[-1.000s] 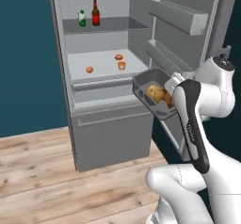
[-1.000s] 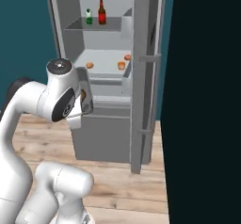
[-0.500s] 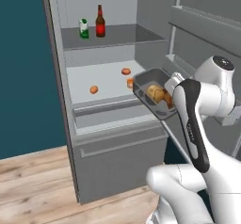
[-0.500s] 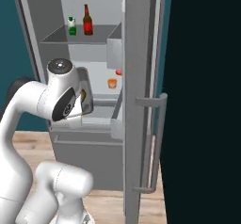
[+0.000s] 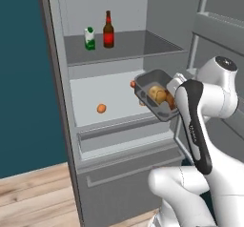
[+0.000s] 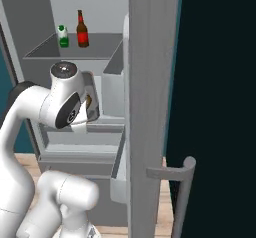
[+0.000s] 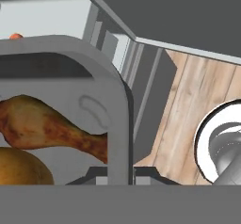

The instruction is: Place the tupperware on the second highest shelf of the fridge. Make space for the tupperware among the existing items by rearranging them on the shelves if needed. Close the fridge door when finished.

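The tupperware point(image 5: 153, 95), a translucent grey tub with a chicken drumstick point(image 7: 52, 124) and yellow lumps inside, hangs tilted in front of the open fridge point(image 5: 62, 126). My gripper point(image 5: 175, 92) is shut on its right rim; in the hand view the tub's wall point(image 7: 120, 105) runs down between my fingertips point(image 7: 94, 174). The tub sits level with the pale second highest shelf point(image 5: 95, 92), at its right front corner. On that shelf lie an orange ball point(image 5: 101, 108) and another orange item point(image 5: 133, 84), half hidden by the tub. A dark red bottle point(image 5: 108, 29) and a green-and-white carton point(image 5: 89, 38) stand on the darker shelf point(image 5: 138, 42) above.
The fridge door point(image 6: 150, 107) stands open to the right, edge-on in the right base view, with its handle point(image 6: 182, 182) low down. Its inner bins point(image 5: 221, 28) are close to my arm. The lower drawer front point(image 5: 128, 173) is shut. Wooden floor point(image 7: 197, 105) lies below.
The whole picture has grown and shifted: the base has driven closer to the fridge. The tupperware stays in my shut gripper and now hangs at the pale shelf's front edge.
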